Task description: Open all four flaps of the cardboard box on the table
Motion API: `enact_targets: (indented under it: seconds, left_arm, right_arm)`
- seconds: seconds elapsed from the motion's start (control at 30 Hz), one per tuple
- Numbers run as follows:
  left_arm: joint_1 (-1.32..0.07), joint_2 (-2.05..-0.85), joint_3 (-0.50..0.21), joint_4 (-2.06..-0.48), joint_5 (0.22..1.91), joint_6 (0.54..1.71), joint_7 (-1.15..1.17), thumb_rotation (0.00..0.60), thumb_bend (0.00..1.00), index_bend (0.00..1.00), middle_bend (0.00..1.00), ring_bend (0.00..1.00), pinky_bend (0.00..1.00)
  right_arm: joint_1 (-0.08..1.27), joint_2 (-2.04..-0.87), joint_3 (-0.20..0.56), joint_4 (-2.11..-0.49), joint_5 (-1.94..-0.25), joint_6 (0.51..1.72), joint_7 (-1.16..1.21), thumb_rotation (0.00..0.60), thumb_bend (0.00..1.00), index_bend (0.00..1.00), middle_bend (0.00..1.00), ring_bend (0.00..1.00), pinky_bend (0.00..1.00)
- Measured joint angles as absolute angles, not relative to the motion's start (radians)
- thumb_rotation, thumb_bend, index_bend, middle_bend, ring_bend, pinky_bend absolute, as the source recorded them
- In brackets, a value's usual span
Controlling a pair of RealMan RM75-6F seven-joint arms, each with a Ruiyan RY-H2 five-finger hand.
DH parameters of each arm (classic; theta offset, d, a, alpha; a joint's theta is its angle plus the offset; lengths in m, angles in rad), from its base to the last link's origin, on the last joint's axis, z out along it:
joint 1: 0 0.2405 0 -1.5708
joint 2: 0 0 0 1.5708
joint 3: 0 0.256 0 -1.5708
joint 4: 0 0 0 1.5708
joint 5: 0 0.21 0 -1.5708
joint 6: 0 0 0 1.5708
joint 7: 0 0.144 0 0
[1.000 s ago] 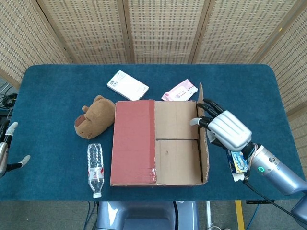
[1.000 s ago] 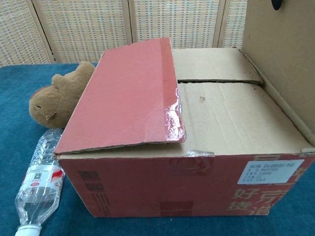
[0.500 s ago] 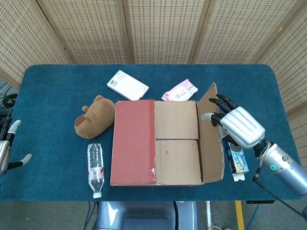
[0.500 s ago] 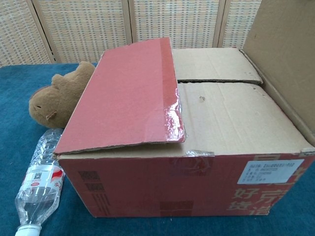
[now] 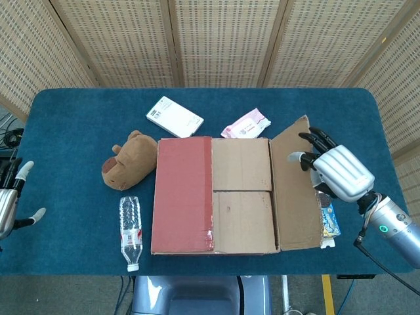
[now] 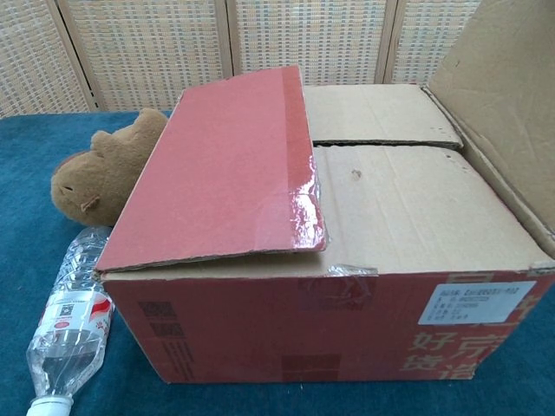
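Plush toy left of box

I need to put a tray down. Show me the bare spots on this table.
Bare cloth: the far left corner of the table behind the plush toy, and the far right corner beyond the pink packet. Crowded: left of the box by the bottle, right by the opened flap and right robot hand.

Red-and-tan cardboard box on a teal table, brown plush toy (white booklet behind)
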State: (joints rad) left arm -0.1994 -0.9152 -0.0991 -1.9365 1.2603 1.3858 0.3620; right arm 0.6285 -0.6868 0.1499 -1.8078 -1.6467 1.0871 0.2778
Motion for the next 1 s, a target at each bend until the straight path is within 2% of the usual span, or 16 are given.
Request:
enact_targets:
  seconds: [0.6, 0.8, 1.0]
  left_arm:
    - [-0.249, -0.87, -0.112, -1.945, 1.321, 1.343, 0.356, 0.514, 0.24, 0.02, 0.0, 0.0, 0.0]
    - [-0.298, -0.828, -0.12, -1.96, 1.367, 1.267, 0.3, 0.514, 0.24, 0.02, 0.0, 0.0, 0.0]
    - [-0.366, -0.776, -0.134, -1.966, 1.442, 1.179, 0.209, 0.515, 0.25, 0.02, 0.0, 0.0, 0.0]
  right_arm:
    - [0.595, -0.698, 0.145, -1.765, -1.643, 1.115, 0.317, 0.6, 1.0, 0.3, 0.48, 0.11, 0.04]
    - [0.573, -0.72, 0.145, -1.76, -1.626, 1.139, 0.284, 0.6, 1.0, 0.29, 0.34, 0.08, 0.04]
    - [0.543, -0.749, 0.144, -1.768, -1.594, 1.168, 0.223, 0.6, 1.0, 0.2, 0.18, 0.0, 0.04]
